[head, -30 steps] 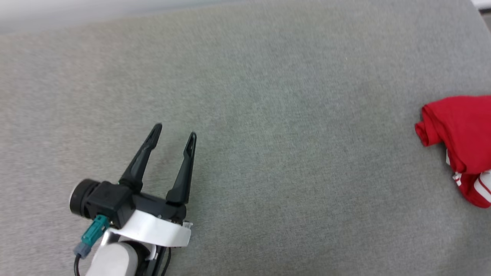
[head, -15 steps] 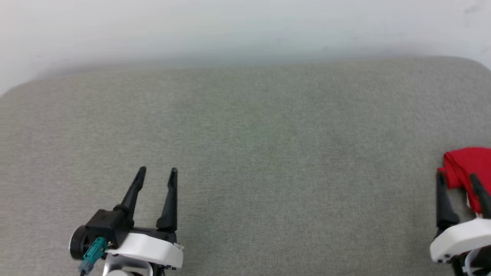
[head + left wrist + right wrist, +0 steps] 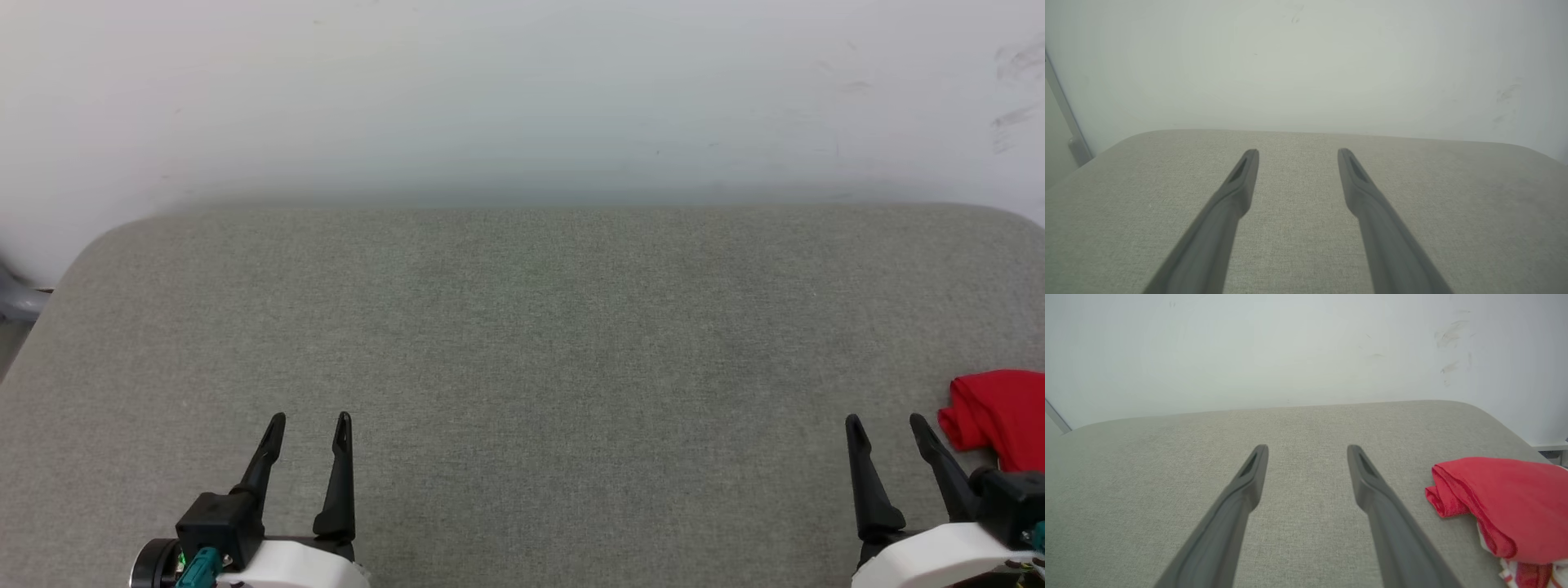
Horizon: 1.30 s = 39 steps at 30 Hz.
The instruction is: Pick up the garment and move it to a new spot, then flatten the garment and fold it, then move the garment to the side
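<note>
**Position of the workpiece.** The red T-shirt (image 3: 1000, 408) lies folded in a layered bundle at the right-hand edge of the grey fabric tabletop (image 3: 531, 343), partly cut off by the border of the head view. It sits just beside the right pincer (image 3: 884, 419), on that pincer's outer side, and does not touch it. The left pincer (image 3: 310, 418) is well apart from it, across bare cloth.

**State of the pincers.** Both stand with jaws spread wide and nothing between them. Each points across the tabletop toward the pale wall (image 3: 522, 98).

**Handling properties (judged).** The shirt looks like a light, limp knit.
- It will not keep its shape when lifted and is likely to drape, stretch and trail.
- It is not fragile.
- On the woven tabletop cover it will probably drag rather than slide, so lift before travelling.

**Where to take hold (judged).**
- In the right wrist view, the nearest feature is a rolled edge (image 3: 1443, 498) facing the fingers. It offers several layers, thick enough to pinch securely.
- Red-and-white striped trim (image 3: 1515, 575) shows under the bundle on the near side. It would give a firmer hold but is mostly buried.
- It cannot be told which part of the shirt either feature belongs to.
- Pinch deep and take only the shirt, not the tabletop cover.
</note>
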### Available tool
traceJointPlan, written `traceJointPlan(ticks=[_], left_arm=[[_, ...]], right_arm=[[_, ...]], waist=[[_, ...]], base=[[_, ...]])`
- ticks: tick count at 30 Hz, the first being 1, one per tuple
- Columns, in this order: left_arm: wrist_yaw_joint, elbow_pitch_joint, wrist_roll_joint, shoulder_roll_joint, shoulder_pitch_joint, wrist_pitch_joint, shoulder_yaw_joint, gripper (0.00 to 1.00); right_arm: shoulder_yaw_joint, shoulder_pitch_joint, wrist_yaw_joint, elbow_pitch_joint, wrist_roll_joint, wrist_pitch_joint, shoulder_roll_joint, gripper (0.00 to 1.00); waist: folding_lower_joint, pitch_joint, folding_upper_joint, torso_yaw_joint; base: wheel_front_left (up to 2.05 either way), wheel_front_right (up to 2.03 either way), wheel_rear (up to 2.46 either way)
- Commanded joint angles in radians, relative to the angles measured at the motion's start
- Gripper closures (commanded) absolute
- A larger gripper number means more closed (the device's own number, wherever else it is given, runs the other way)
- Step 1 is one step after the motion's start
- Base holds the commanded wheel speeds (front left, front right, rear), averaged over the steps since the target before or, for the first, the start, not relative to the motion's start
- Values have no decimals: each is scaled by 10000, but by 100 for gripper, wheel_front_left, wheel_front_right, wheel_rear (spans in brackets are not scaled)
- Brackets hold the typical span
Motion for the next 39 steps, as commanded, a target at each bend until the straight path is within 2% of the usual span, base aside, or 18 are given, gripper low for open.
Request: traceJointPlan(ticks=[1, 12, 35, 36, 39], left_arm=[[-86, 73, 74, -51, 126, -65, 61, 0], [-425, 419, 186, -296, 239, -65, 359, 0], [-859, 807, 405, -650, -29, -66, 724, 0], [-839, 816, 411, -640, 80, 6, 708, 100], [-853, 1034, 239, -709, 128, 97, 725, 100]], right_arm=[[127, 192, -8, -216, 55, -120, 15, 0], [515, 681, -7, -1281, 71, -78, 16, 0], [548, 637, -7, -1217, 109, 55, 17, 0], [552, 573, -2, -1196, 51, 55, 4, 100], [596, 591, -2, -989, 237, 33, 4, 100]], waist=[[2, -68, -1, -64], [2, -215, -1, -251], [2, -231, -1, -253], [3, -231, -1, -255], [3, -228, -1, -255]], base=[[0, 0, 0], [0, 0, 0], [0, 0, 0], [0, 0, 0], [0, 0, 0]])
